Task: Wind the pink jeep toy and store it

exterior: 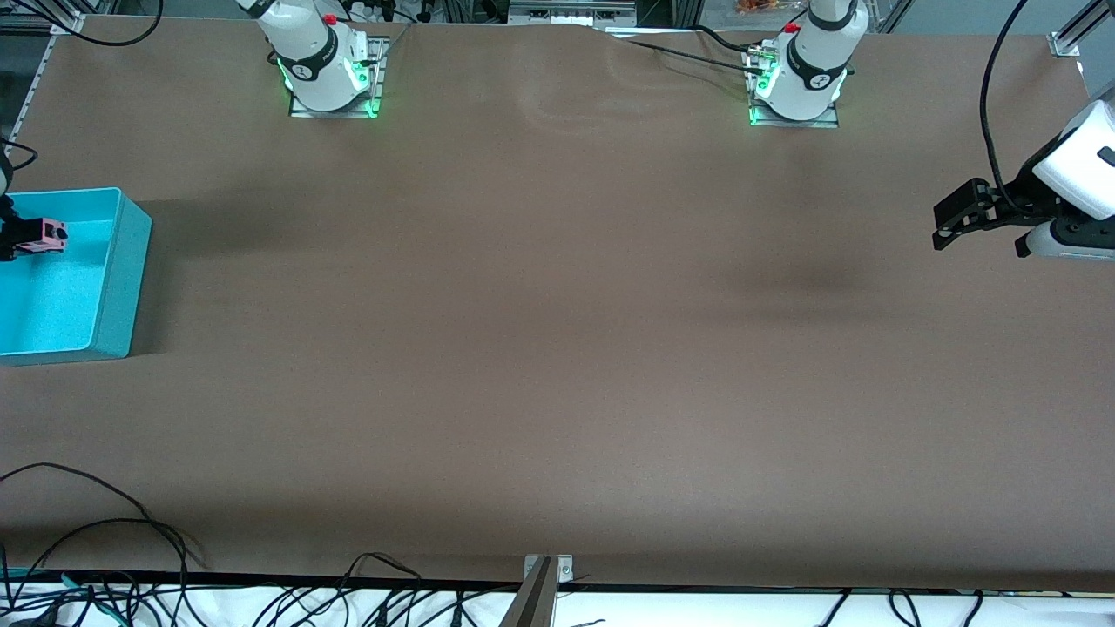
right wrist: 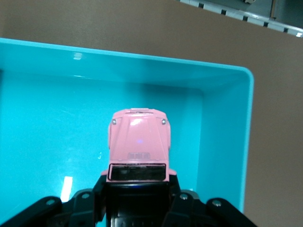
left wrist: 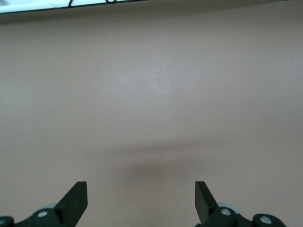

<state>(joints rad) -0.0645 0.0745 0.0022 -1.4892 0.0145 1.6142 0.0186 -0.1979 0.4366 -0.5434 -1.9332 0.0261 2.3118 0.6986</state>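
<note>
The pink jeep toy (exterior: 45, 235) is held by my right gripper (exterior: 19, 239) over the teal bin (exterior: 118, 287) at the right arm's end of the table. In the right wrist view the jeep (right wrist: 138, 142) shows its pink hood and black windshield, clamped between the black fingers (right wrist: 176, 187), above the bin's floor (right wrist: 47, 137). My left gripper (exterior: 951, 225) is open and empty, up over bare table at the left arm's end. In the left wrist view its fingertips (left wrist: 78, 198) stand wide apart over brown tabletop.
The brown table (exterior: 557, 348) spreads between the two arms. Cables (exterior: 104, 575) lie along the table edge nearest the front camera. The bin's wall (right wrist: 227, 142) stands close beside the jeep.
</note>
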